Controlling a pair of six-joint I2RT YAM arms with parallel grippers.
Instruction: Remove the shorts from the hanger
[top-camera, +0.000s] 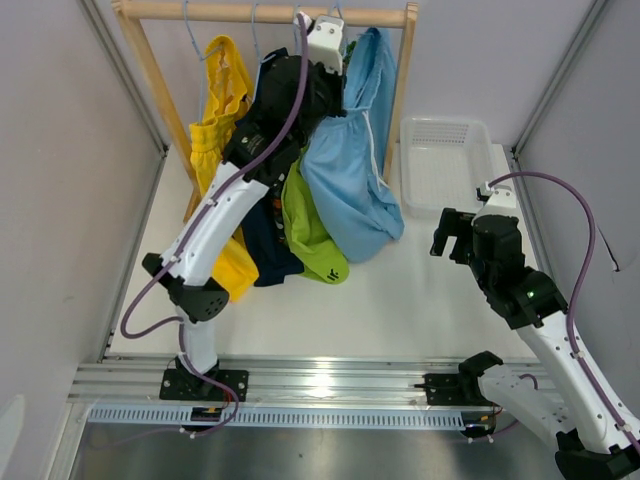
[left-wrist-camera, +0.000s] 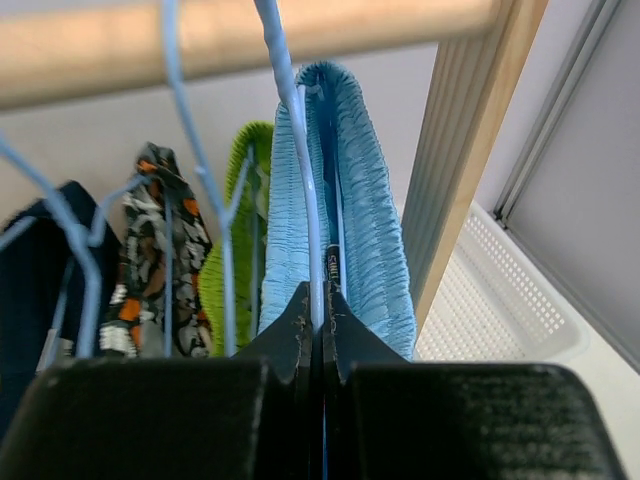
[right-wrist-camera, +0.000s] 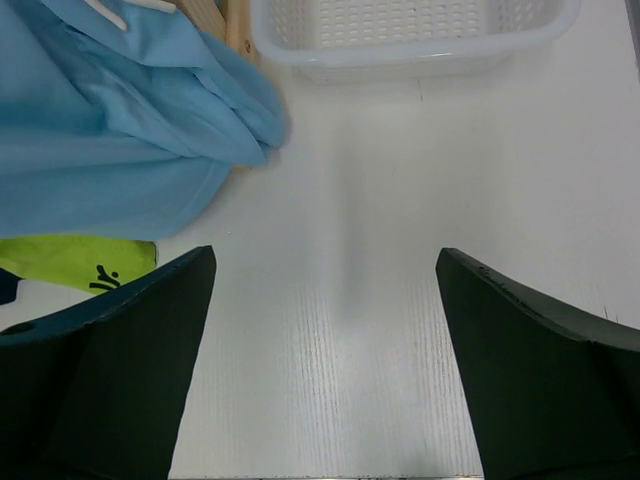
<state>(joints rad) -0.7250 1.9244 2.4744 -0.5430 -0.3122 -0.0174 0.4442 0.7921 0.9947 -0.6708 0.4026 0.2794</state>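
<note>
In the top view, five pairs hang from the wooden rail (top-camera: 260, 12) at twelve o'clock. From eleven o'clock rightward they are the yellow fabric shorts (top-camera: 215, 130), navy fabric shorts (top-camera: 268, 250), orange-black-white patterned shorts (left-wrist-camera: 150, 250), lime green fabric shorts (top-camera: 312, 235) and light blue fabric shorts (top-camera: 350, 180). None is off yet.

The left gripper (left-wrist-camera: 318, 300) is raised to the rail, its jaws pinched shut on the pale blue wire hanger (left-wrist-camera: 300, 150) that carries the light blue pair, just above the gathered waistband. The step in hand looks like securing that hanger. The next move probably calls for lifting its hook clear of the rail without dragging the neighbouring hangers.

At two o'clock sits the white perforated plastic basket (top-camera: 445, 160). At three o'clock the right gripper (right-wrist-camera: 325, 260) hovers over the white table (right-wrist-camera: 400, 350), jaws spread wide and holding nothing.
</note>
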